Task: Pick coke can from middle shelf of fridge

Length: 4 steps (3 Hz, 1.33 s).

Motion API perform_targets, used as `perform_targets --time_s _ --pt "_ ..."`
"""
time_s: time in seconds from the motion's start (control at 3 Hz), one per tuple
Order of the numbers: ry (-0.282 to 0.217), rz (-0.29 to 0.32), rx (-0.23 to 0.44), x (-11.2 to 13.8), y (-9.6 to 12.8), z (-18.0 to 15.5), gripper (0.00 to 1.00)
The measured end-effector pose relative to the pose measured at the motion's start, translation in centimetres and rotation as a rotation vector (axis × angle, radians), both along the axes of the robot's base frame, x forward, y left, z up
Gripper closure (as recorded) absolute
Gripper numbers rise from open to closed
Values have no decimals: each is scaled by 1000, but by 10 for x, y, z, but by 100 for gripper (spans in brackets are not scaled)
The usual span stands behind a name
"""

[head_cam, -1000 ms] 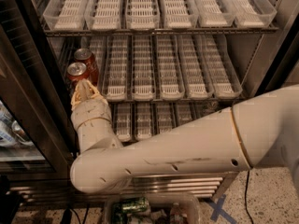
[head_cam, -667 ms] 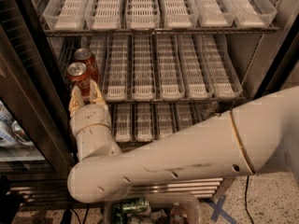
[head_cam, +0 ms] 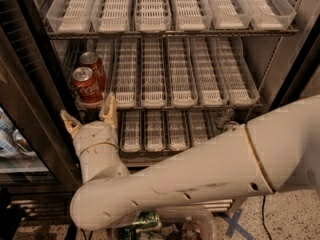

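We see the coke can (head_cam: 86, 85) standing at the left end of the middle shelf (head_cam: 210, 106) of the fridge (head_cam: 35, 111), with a second red can (head_cam: 94, 63) just behind it. Our gripper (head_cam: 88, 107) hangs just below the coke can, fingers spread and holding nothing.

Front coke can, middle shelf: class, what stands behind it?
A second red can, close behind; its lower part is hidden by the coke can. The gripper hovers open just below.
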State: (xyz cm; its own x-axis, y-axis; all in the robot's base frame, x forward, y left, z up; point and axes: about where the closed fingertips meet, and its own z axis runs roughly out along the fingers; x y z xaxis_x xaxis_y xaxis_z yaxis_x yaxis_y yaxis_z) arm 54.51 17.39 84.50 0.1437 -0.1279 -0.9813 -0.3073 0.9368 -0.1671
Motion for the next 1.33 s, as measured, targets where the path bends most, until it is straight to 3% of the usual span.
perform_targets --time_s 0.33,1.0,1.33 --pt "-13 11 17 10 4 0 28" --pt "-9 16 32 31 6 -6 28" --pt "-14 31 48 78 29 -19 34"
